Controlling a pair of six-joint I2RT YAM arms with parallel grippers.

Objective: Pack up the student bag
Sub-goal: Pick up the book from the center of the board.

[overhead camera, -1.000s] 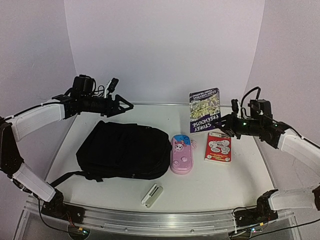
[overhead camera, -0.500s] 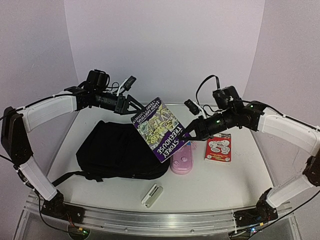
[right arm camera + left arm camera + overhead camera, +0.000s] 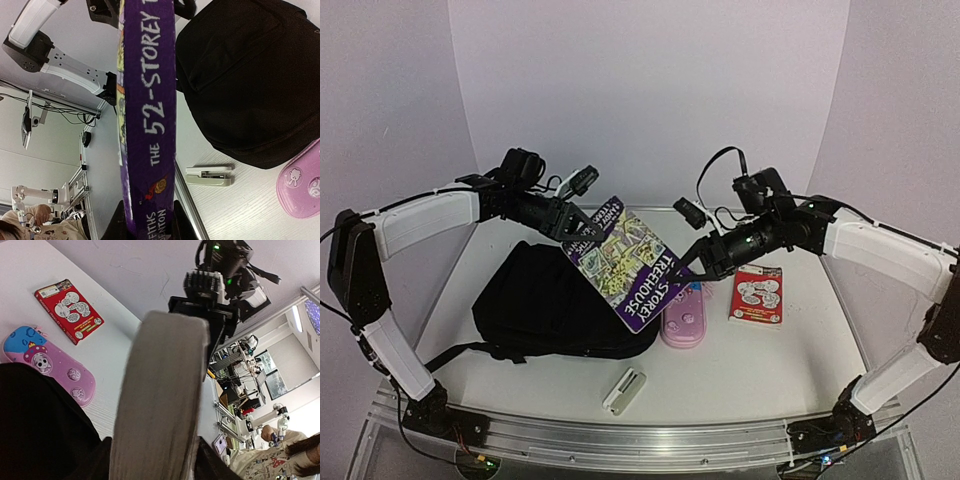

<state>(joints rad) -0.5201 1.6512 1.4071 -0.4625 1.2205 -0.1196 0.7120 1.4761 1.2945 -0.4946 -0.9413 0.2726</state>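
The student bag [image 3: 550,300] lies flat on the table's left half, a large black backpack [image 3: 250,75]. A purple "Storey Treehouse" book [image 3: 630,265] hangs tilted in the air above the bag's right end. My right gripper [image 3: 695,268] is shut on the book's lower right edge, its fingers clamping the purple spine [image 3: 150,100]. My left gripper [image 3: 582,228] is at the book's upper left corner. In the left wrist view the grey page edge [image 3: 165,390] fills the space between its dark fingers [image 3: 220,465], which press both sides.
A pink pencil case [image 3: 682,318] lies right of the bag, under the book's lower corner. A red booklet [image 3: 756,295] lies further right. A white stapler [image 3: 624,391] sits near the front edge. White walls enclose the table.
The right gripper lifted the book from the back right and carried it left over the bag. The left gripper moved right to meet it and closed onto its upper corner.
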